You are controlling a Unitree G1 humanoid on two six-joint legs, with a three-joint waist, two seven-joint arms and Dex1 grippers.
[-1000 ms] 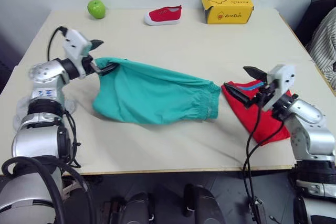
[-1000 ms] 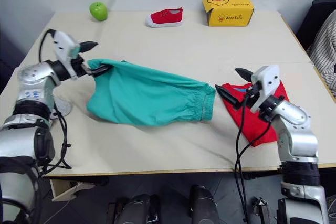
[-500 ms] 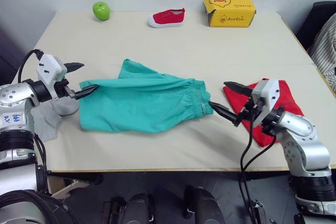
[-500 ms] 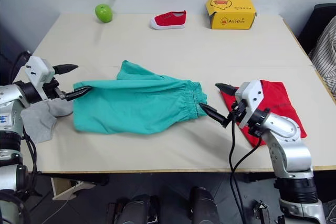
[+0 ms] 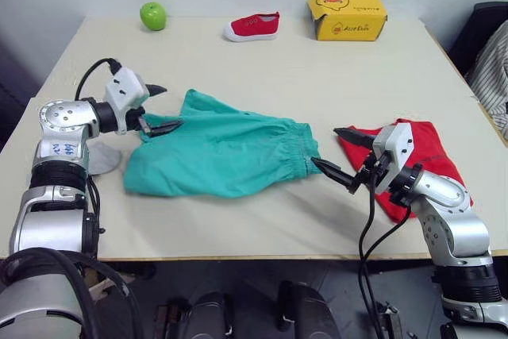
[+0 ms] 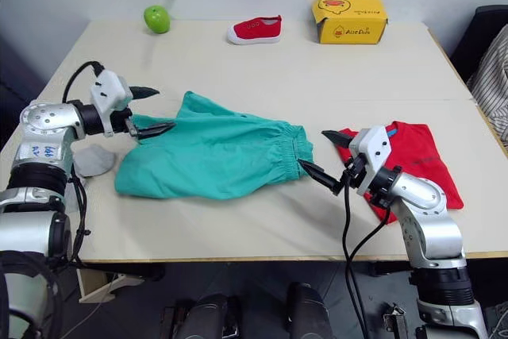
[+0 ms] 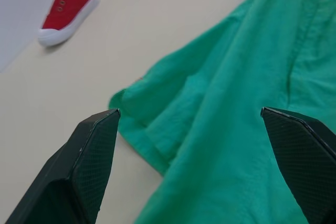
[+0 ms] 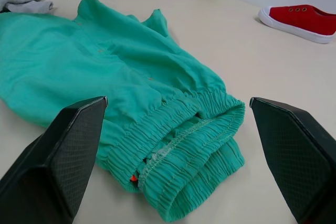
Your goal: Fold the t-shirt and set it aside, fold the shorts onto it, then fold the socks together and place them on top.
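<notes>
The teal shorts (image 5: pixel 222 152) lie flat across the middle of the table, with the elastic waistband (image 8: pixel 184 129) toward the right. My left gripper (image 5: pixel 161 109) is open over their left end, and nothing is between its fingers (image 7: pixel 97 145). My right gripper (image 5: pixel 340 154) stands open just right of the waistband, apart from the fabric. The folded red t-shirt (image 5: pixel 425 156) lies behind that gripper at the right, its blue neckband showing. A grey sock (image 6: pixel 94 160) sits bunched on the table beside the shorts' left end, under my left arm.
At the table's far edge there are a green apple (image 5: pixel 153 15), a small red shoe (image 5: pixel 252 26) with a white sole, and a yellow box (image 5: pixel 347 14). A dark chair and striped cloth (image 5: pixel 496 53) stand beyond the right edge.
The shorts' left end was lifted and now lies flat. My left gripper swung out to the left, then back over that end. My right gripper moved left from the t-shirt to the waistband.
</notes>
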